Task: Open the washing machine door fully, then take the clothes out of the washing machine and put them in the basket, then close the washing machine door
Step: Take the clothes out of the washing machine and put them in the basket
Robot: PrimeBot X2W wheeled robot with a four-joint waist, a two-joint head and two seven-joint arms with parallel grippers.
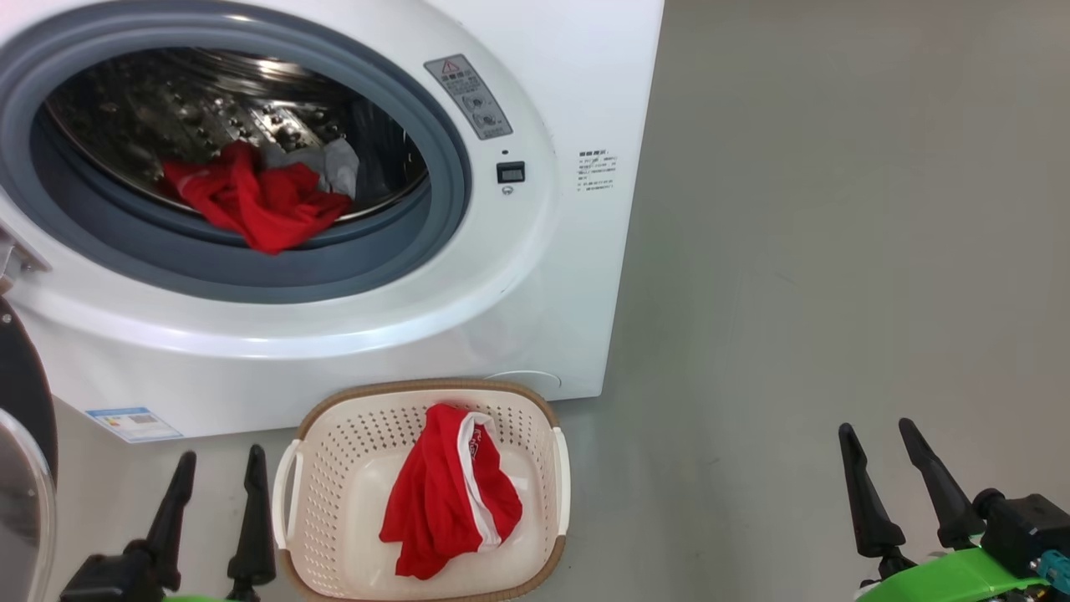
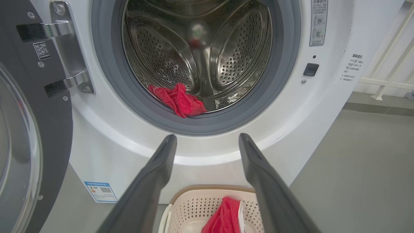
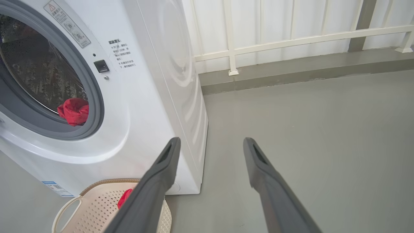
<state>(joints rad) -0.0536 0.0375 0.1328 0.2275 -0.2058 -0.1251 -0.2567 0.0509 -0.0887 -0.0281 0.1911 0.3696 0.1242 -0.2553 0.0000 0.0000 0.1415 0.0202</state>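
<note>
I have the big white front-loading washing machine [image 1: 543, 276] across the head view from 9 to 1 o'clock. Its large round door [image 2: 56, 136], glossy black rim around a clear glass bowl, is swung wide at 8 o'clock, so I judge the opening step done. A heap of soft bright red clothes [image 1: 259, 201], with a pale grey-white piece behind, lies at 11 o'clock at the front of the perforated steel drum [image 1: 209, 100]. Its lowest fold drapes onto the grey rubber ring [image 1: 376, 259]. One red garment with white trim [image 1: 451, 493] lies in the small cream perforated plastic basket [image 1: 334, 468] at 6 o'clock, on the grey floor [image 1: 836, 251] just beside the machine's foot. My left hand [image 1: 222, 452] at 7 o'clock and my right hand [image 1: 876, 426] at 4 o'clock both have their fingers spread and hold nothing. The cloth should be light and limp, and it will likely sag and trail. I would pinch a bunched fold high on the heap rather than a loose edge, then lift it clear of the ring. The left hand faces the drum mouth and looks better placed.
</note>
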